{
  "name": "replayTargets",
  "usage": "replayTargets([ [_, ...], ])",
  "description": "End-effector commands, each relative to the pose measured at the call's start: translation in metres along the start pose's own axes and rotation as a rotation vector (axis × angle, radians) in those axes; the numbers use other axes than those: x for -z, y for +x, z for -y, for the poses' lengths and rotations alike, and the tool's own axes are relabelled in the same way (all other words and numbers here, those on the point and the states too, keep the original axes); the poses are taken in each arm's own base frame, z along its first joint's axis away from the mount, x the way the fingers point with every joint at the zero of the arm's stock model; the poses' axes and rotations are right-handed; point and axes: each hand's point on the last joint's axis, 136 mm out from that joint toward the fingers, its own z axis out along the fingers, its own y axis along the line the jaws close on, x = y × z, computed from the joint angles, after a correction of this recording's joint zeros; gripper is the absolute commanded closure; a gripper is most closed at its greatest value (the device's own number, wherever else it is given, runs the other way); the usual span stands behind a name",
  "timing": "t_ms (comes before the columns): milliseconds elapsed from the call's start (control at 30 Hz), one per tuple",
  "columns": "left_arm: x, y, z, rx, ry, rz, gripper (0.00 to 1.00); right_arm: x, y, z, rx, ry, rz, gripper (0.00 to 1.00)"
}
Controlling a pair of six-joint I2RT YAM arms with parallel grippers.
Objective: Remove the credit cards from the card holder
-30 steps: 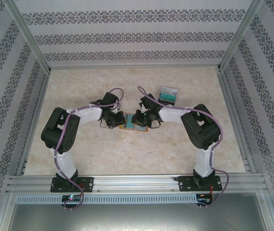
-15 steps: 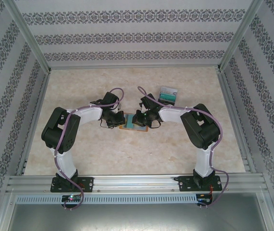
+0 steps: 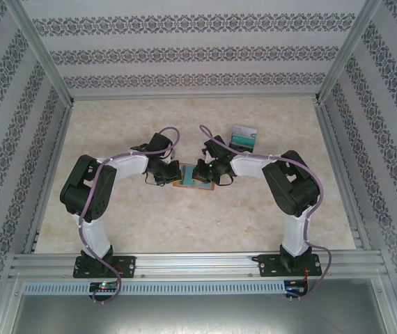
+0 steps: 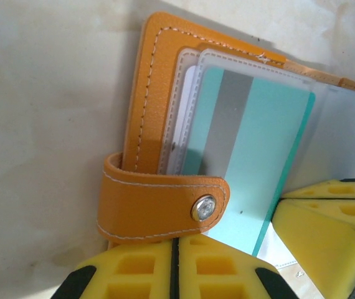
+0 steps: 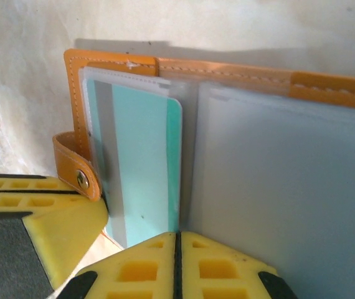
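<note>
The left fingers (image 4: 134, 274) are pressed together against the snap strap (image 4: 159, 205). The right fingers (image 5: 140, 274) are also together at the exposed near edge of the teal credit card (image 5: 143, 162), perhaps nipping it, though the contact is hidden. The card holder (image 3: 193, 179) lies open mid-tabletop. It is light and likely to slide, so pin its strap side and draw the thin, stiff, slick card by that edge out of its clear sleeve (image 5: 289, 187).

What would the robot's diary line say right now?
card holder: lying open | teal card: not out yet | left gripper: shut beside snap strap | right gripper: shut at teal card's edge
</note>
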Motion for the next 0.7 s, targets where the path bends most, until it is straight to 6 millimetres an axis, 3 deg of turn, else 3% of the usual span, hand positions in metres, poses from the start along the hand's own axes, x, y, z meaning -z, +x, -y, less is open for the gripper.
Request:
replayTargets([
  [0,-0.007,0.014,-0.019,0.011,-0.084,-0.045,1.0,0.017,-0.005,0.004,0.011,0.002,0.035,1.0],
  [167,-0.007,0.014,-0.02,0.017,-0.084,-0.047,1.0,0.02,-0.003,0.006,0.011,0.0,0.035,1.0],
  [300,-0.007,0.014,-0.016,0.022,-0.064,-0.049,1.0,0.019,-0.003,-0.004,0.033,-0.026,0.037,1.0],
  [400,-0.007,0.013,-0.014,0.027,-0.052,-0.049,1.0,0.019,-0.005,-0.016,0.06,-0.043,0.044,0.88],
  [667,-0.008,0.013,-0.014,0.031,-0.05,-0.051,1.0,0.003,-0.005,-0.025,0.073,-0.039,0.011,0.82],
])
